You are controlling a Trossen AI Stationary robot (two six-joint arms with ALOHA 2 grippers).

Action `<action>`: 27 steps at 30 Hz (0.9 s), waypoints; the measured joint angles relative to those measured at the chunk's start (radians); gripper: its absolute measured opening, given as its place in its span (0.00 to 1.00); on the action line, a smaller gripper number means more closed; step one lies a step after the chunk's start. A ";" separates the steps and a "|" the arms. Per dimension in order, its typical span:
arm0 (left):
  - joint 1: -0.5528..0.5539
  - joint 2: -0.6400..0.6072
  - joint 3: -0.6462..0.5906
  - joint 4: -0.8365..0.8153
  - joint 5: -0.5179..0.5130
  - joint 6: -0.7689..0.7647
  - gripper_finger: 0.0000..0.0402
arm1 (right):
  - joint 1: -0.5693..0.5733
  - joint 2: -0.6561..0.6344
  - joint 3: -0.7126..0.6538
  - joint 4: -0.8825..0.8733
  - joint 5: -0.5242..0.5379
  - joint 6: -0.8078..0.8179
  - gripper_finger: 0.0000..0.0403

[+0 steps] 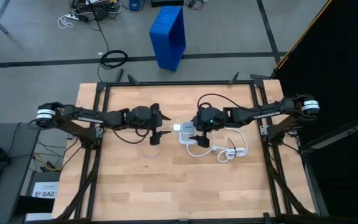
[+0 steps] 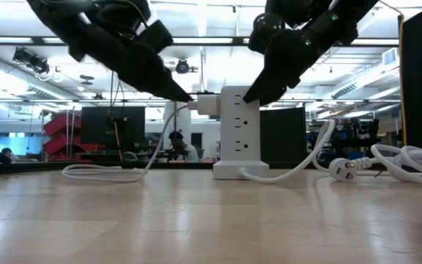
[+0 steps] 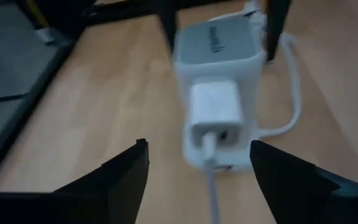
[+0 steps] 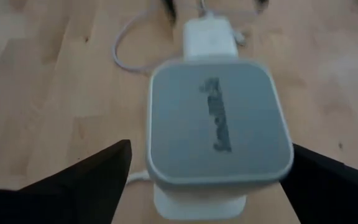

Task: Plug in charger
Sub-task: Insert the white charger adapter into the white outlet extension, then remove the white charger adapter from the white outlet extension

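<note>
Charger (image 3: 215, 113) plugged in; prongs hidden inside socket.

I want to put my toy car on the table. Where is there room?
The near half of the light wooden table is bare, and so is the far strip by the black frame. The middle is crowded: the white boxy outlet tower, the small white plugged-in charger, thick white coiled cord and both arms.

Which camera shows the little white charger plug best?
The left wrist view: the charger faces the camera, plugged into the power block, cable hanging out. The low view shows it side-on, the right wrist view just its top behind the block, the high view a speck.
</note>
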 joint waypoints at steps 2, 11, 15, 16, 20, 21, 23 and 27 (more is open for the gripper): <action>0.000 -0.048 0.000 -0.045 -0.024 0.000 0.66 | 0.000 -0.014 -0.001 -0.020 0.000 -0.004 0.87; 0.000 -0.097 -0.044 -0.052 -0.049 0.038 0.66 | 0.001 -0.193 -0.002 -0.167 0.171 -0.007 0.86; 0.000 -0.097 -0.062 0.013 -0.054 0.056 0.66 | 0.016 -0.282 -0.068 -0.063 0.180 -0.021 0.86; 0.000 -0.097 -0.064 0.036 -0.054 0.060 0.66 | 0.024 -0.298 -0.096 -0.026 0.182 -0.040 0.86; 0.000 -0.093 -0.068 0.102 -0.045 0.060 0.66 | 0.056 -0.356 -0.244 0.200 0.225 -0.057 0.86; 0.001 -0.092 -0.068 0.111 -0.035 0.061 0.66 | 0.060 -0.363 -0.286 0.278 0.227 -0.058 0.86; 0.008 -0.093 -0.068 0.136 -0.014 0.063 0.66 | 0.060 -0.375 -0.367 0.421 0.227 -0.056 0.86; 0.043 -0.092 -0.068 0.159 0.070 0.044 0.66 | 0.045 -0.377 -0.486 0.654 0.238 -0.034 0.86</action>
